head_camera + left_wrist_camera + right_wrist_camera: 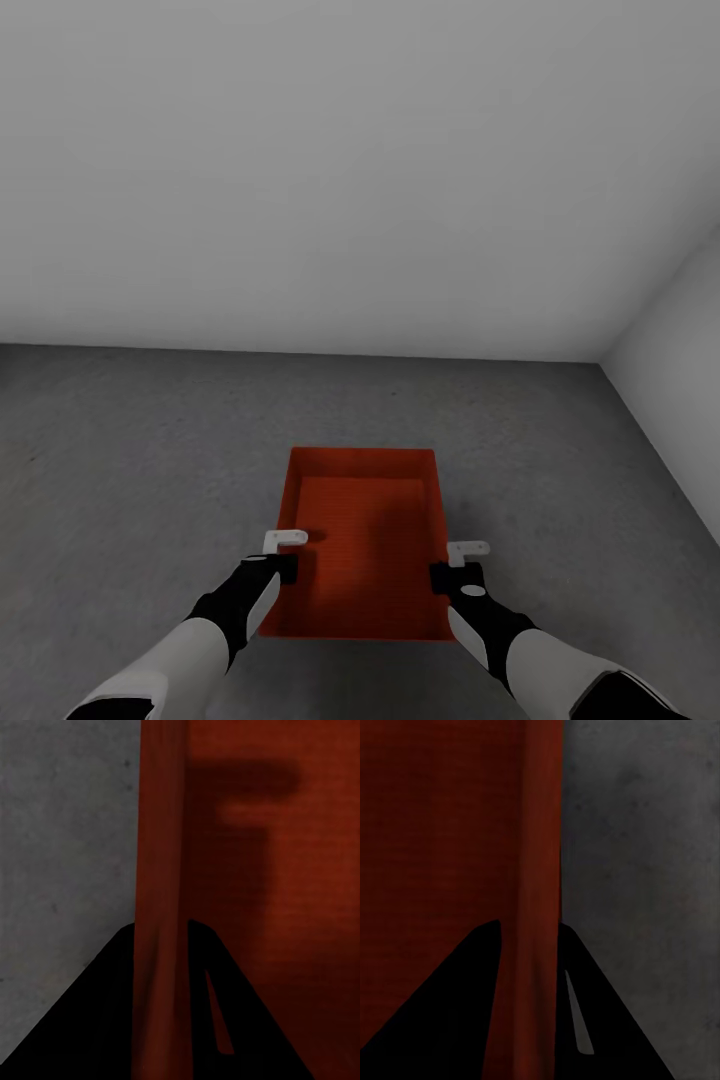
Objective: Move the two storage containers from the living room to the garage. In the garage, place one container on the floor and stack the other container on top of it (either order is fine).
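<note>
Orange-red rectangular open-topped container (365, 540) | between both tools, long axis pointing away | left tool (284, 566) clamps left wall, right tool (447, 575) clamps right wall | above grey concrete floor (120, 480), contact unclear

One storage container (365, 540), two grippers: left gripper (282, 568), right gripper (447, 575).

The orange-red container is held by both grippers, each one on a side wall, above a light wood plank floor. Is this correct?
Not quite. The floor is dark grey mottled concrete, not light wood planks, as the head view shows. The rest stands: the left gripper and the right gripper each clamp a side wall of the orange-red container.
</note>
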### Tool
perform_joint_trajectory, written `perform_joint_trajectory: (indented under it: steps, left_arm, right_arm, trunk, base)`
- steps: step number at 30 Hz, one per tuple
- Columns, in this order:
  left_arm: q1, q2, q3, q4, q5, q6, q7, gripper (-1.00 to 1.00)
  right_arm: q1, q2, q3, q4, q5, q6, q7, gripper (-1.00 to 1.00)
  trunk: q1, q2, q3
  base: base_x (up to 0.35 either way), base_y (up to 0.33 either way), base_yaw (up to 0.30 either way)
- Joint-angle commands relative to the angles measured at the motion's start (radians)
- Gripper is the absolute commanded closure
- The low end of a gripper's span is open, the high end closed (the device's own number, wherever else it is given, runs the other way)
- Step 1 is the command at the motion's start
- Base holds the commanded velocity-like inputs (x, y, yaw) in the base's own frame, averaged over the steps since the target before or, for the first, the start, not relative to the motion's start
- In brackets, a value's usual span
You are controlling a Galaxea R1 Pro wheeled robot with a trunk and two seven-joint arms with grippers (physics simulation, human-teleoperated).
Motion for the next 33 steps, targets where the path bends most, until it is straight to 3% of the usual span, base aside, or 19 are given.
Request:
perform_joint_trajectory:
  steps: [1,4,5,6,33]
  left_arm:
    - [0.000,0.000,0.029,-0.048,-0.028,0.002,0.005,1.00]
    - [0.000,0.000,0.029,-0.048,-0.028,0.002,0.004,1.00]
    - [0.000,0.000,0.029,-0.048,-0.027,0.002,0.004,-1.00]
    - [0.000,0.001,0.029,-0.046,-0.028,0.002,0.004,-1.00]
    - [0.000,0.001,0.031,-0.049,-0.026,0.001,0.002,-1.00]
  right_arm:
    - [0.000,-0.003,-0.004,0.017,0.002,-0.007,-0.002,1.00]
    - [0.000,-0.003,-0.004,0.017,0.002,-0.006,-0.001,1.00]
    - [0.000,-0.003,-0.004,0.017,0.002,-0.005,-0.001,1.00]
    - [0.000,-0.003,-0.004,0.017,0.002,-0.003,-0.002,-1.00]
    - [0.000,-0.004,-0.005,0.017,0.002,-0.005,-0.005,-1.00]
  trunk:
    - [0.000,0.000,-0.001]
    - [0.000,0.000,-0.001]
    - [0.000,0.000,-0.001]
    - [0.000,0.000,-0.001]
    - [0.000,0.000,-0.001]
  base:
    - [0.000,0.000,0.000]
    - [0.000,0.000,0.000]
    - [0.000,0.000,0.000]
    - [0.000,0.000,0.000]
    - [0.000,0.000,0.000]
